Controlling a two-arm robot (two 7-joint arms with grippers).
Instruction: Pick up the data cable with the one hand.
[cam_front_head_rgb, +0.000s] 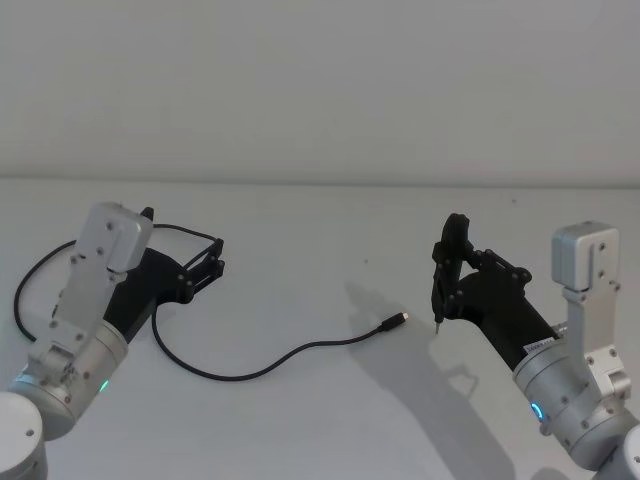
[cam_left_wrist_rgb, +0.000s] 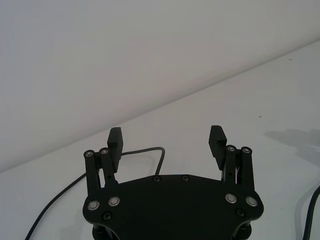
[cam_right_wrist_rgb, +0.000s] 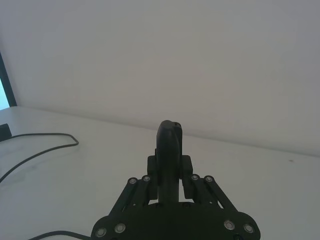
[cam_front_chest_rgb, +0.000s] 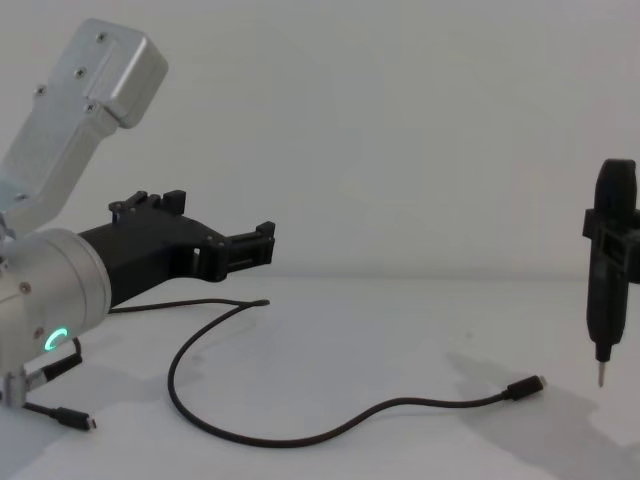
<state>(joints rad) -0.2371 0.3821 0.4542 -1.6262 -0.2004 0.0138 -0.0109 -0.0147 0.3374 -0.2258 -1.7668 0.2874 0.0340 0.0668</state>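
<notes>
Left gripper (cam_front_head_rgb: 218, 255): fingers (cam_left_wrist_rgb: 115, 136) apart.
Data cable (cam_front_head_rgb: 270, 368): below fingers, ungrasped on bench (cam_front_head_rgb: 320, 215).
Right gripper (cam_front_head_rgb: 448, 280): fingers clamp tool (cam_front_chest_rgb: 608, 270).
Remaining: grasp, lift.

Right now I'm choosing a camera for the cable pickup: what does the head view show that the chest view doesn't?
The head view adds the data cable's far loop behind the left arm and the right arm's silver body. The chest view adds a short wire dangling under the left arm. Both share the cable's plug, the open left gripper and the right gripper clamping an upright tool.
</notes>
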